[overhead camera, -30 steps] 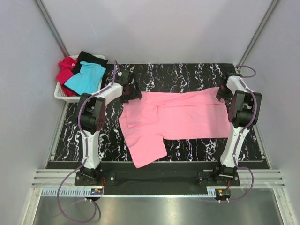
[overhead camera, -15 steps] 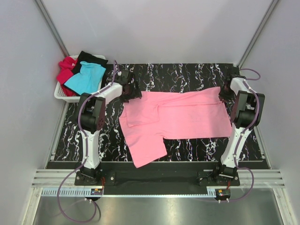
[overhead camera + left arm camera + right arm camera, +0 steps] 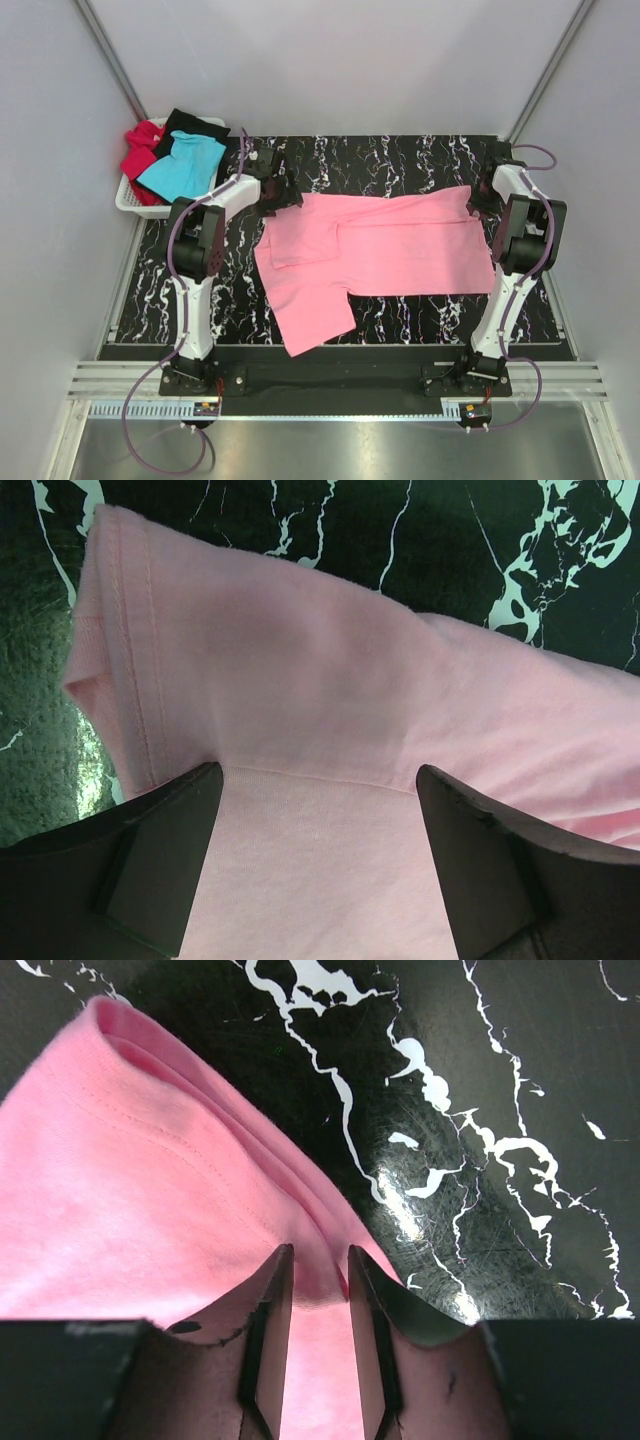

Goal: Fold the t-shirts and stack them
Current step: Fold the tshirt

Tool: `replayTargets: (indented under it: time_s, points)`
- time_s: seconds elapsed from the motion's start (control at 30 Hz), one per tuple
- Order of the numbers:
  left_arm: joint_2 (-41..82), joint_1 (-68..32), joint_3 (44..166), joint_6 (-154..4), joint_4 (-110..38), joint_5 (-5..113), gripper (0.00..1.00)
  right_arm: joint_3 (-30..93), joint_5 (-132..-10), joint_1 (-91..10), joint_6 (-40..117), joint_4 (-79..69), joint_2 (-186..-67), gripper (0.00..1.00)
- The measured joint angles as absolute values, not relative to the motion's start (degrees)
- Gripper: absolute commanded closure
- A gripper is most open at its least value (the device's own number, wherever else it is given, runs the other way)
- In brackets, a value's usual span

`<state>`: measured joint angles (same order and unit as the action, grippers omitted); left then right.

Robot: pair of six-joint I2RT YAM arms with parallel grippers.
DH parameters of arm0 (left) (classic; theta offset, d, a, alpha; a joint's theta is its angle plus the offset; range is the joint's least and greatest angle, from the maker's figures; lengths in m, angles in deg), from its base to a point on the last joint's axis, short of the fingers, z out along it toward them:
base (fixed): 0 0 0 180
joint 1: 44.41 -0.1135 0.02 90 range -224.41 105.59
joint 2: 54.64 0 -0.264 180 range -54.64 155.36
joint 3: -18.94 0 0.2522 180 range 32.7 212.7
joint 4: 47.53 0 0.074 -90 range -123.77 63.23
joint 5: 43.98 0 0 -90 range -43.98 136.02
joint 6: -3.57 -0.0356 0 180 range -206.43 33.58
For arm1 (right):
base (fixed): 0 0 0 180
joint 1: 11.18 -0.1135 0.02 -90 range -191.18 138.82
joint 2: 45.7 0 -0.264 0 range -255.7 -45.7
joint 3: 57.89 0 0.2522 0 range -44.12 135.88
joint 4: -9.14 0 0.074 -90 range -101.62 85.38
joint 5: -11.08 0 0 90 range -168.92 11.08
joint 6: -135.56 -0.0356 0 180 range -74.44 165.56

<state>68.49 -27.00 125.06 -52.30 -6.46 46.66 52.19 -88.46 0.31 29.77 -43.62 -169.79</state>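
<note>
The pink t-shirt (image 3: 370, 245) lies spread across the black marbled table, one sleeve hanging toward the near edge. Over its far left corner my left gripper (image 3: 280, 195) stands wide open, and in the left wrist view its gripper (image 3: 318, 775) straddles a sleeve seam of the pink cloth (image 3: 300, 660). At the far right corner my right gripper (image 3: 478, 200) is low on the hem. In the right wrist view that gripper (image 3: 320, 1255) has its jaws a narrow gap apart, with a raised fold of pink cloth (image 3: 130, 1180) between the tips. The turquoise (image 3: 182, 165), red (image 3: 140, 150) and black (image 3: 195, 125) t-shirts lie in a heap at far left.
A white plastic basket (image 3: 128, 200) holds the heap of shirts just off the table's far left corner. Grey walls with slanted metal struts close in on both sides. Bare marbled table (image 3: 400, 155) shows beyond the shirt and along its near side.
The right gripper has stayed at the shirt's far right corner, its jaws narrowing then parting a little. The left gripper stays open in place.
</note>
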Motion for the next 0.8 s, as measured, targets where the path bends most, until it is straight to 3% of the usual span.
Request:
replayTargets:
  time_s: [0.07,0.23,0.5,0.8]
  points:
    - [68.58,-27.05,125.23,-52.25,-6.48,46.75,0.12,52.19,-88.39,0.31,29.94,-43.84,-169.77,0.69]
    - [68.6,-27.11,125.23,-52.25,-6.48,46.92,0.12,52.19,-88.26,0.31,29.92,-44.34,-169.77,0.7]
    - [68.6,-27.16,125.23,-52.25,-6.48,47.08,0.12,52.3,-88.33,0.31,30.36,-44.41,-169.72,1.0]
    - [68.6,-27.22,125.26,-51.77,-6.48,47.08,0.12,53.02,-88.98,0.31,31.26,-45.66,-169.2,1.0]
